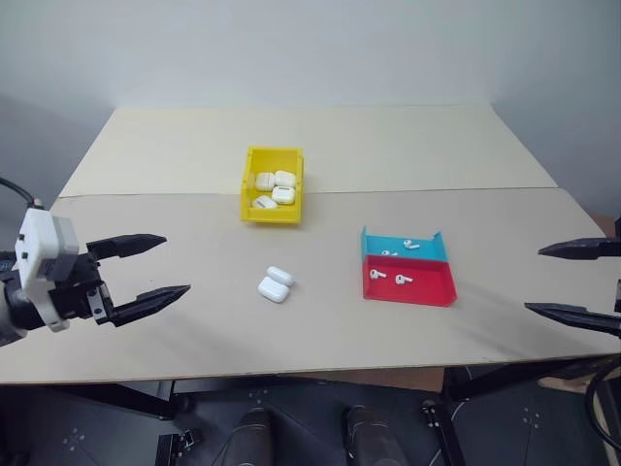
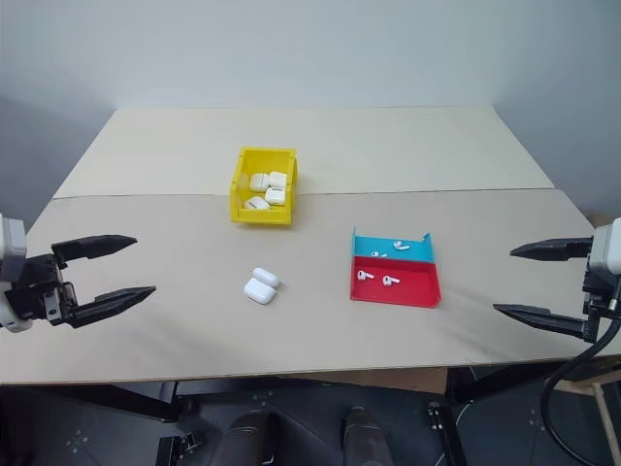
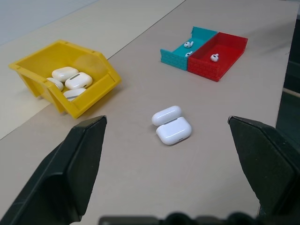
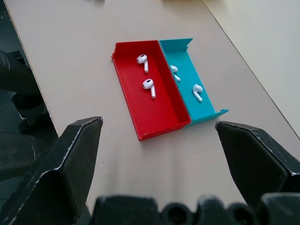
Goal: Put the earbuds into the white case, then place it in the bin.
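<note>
The white case [image 1: 275, 283] lies on the tan table near the middle, its lid apparently flipped back beside the body; it is also in the left wrist view [image 3: 172, 125]. Several earbuds rest in a shallow tray: two in its red half [image 4: 149, 86] and two in its blue half [image 4: 197, 91]. At the back, past the case, stands the yellow bin [image 1: 272, 213]. My left gripper [image 1: 177, 264] hovers open at the left, well apart from the case. Over the table's right edge, my right gripper [image 1: 534, 280] is open and empty, short of the tray.
Several white cases [image 1: 275, 184] sit inside the bin. The red and blue tray [image 1: 427, 289] lies right of the case. A seam [image 1: 146, 194] runs across the table behind the bin's front. The table's front edge [image 1: 291, 374] is nearer to me than both grippers.
</note>
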